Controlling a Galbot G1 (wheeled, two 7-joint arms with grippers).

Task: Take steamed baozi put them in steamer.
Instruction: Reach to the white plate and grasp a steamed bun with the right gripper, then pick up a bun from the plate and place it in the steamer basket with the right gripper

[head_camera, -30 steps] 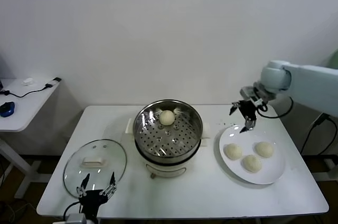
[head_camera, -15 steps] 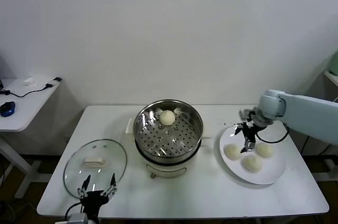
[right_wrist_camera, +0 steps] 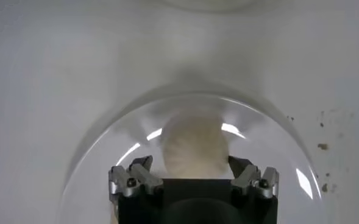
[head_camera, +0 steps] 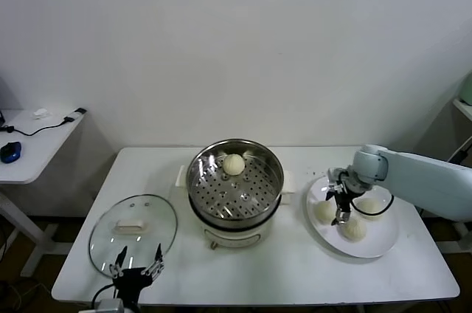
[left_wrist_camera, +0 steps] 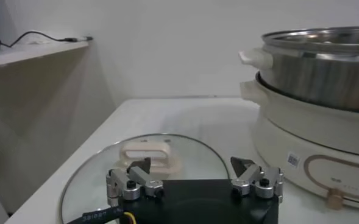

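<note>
The steamer (head_camera: pixel 234 192) stands mid-table, and everything else is placed from it. One steamed baozi (head_camera: pixel 233 164) lies on its perforated tray, toward the far rim, where it also lay a second ago. To the steamer's right sits the white plate (head_camera: pixel 377 243) with the other three buns: one nearest the steamer (head_camera: pixel 323 210), one at the plate's near side (head_camera: pixel 354 229), and one on its far right side (head_camera: pixel 370 204).

The right gripper (head_camera: pixel 341 208) has come down since a second ago. Then it hung above the plate's far-left edge, clear of the buns; now it is low over the plate, at the bun nearest the steamer. In the right wrist view its fingers (right_wrist_camera: pixel 132 178) stand apart on either side of a baozi (right_wrist_camera: pixel 193 146), which sits between them; whether the fingers touch the dough cannot be told.

The left gripper (head_camera: pixel 136 265) is parked at the table's front edge, left of the steamer, open, just over the near rim of the glass lid (head_camera: pixel 133 229), unchanged from before.
</note>
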